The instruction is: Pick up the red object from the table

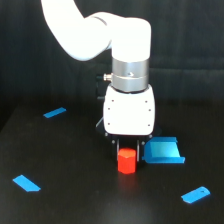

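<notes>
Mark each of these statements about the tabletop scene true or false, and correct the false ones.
1. The small red-orange hexagonal block sits directly below the gripper. True.
2. The larger blue square piece lies on the exterior view's left of the red block. False: it lies on its right.
3. The matte black table holds three flat blue pieces besides the square one. True.
4. The red block hangs high above the table. False: it is at table level; whether it still touches cannot be told.
5. The arm is black. False: it is white with a silver collar.
</notes>
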Tool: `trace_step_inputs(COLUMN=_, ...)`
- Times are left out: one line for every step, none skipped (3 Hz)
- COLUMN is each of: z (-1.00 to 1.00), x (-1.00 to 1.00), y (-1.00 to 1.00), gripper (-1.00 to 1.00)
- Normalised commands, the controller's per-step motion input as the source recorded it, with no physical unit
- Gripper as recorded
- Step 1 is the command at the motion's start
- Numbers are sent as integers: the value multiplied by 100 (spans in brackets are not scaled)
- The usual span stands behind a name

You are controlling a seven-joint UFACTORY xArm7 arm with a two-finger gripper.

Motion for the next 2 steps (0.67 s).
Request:
trace_step_inputs(z=-8, x=-8, y=1, gripper=-100)
trace_step_inputs(z=98, x=-45, y=18, gripper=-100)
